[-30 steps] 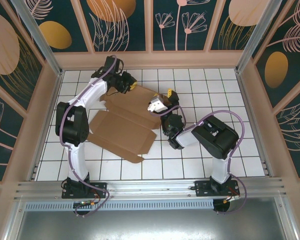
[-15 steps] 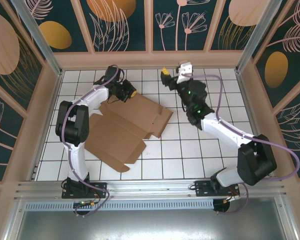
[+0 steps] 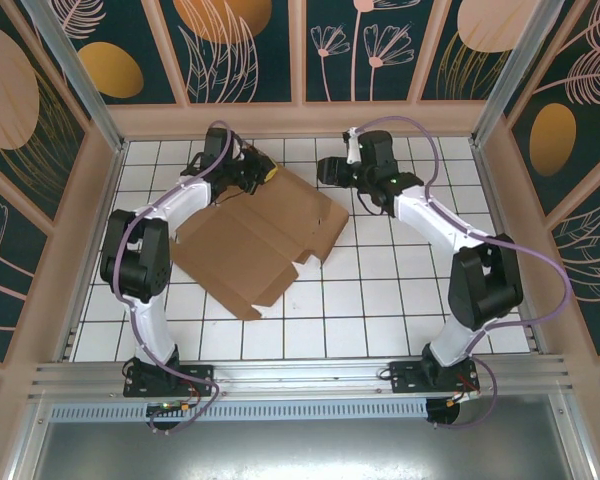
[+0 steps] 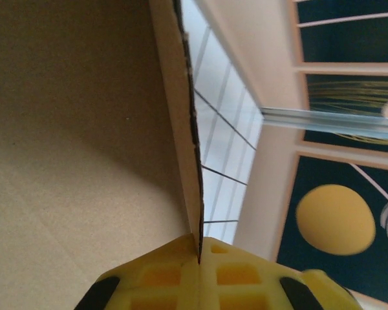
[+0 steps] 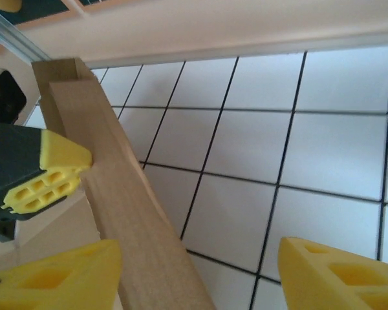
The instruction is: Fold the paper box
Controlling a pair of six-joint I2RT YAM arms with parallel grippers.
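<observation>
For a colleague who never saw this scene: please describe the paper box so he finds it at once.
Find the white tiled table. On its left half, toward the back, lies the paper box, a mostly flat brown cardboard sheet with flaps. Nothing else on the tiles is brown, and the left gripper pinches its far edge.

You are holding both arms stretched far forward, wrists angling inward toward each other. Your left arm [image 3: 178,196] is pinching its jaws tight on the paper box [image 3: 250,245] edge; your right arm [image 3: 430,215] is holding its jaws wide apart.
</observation>
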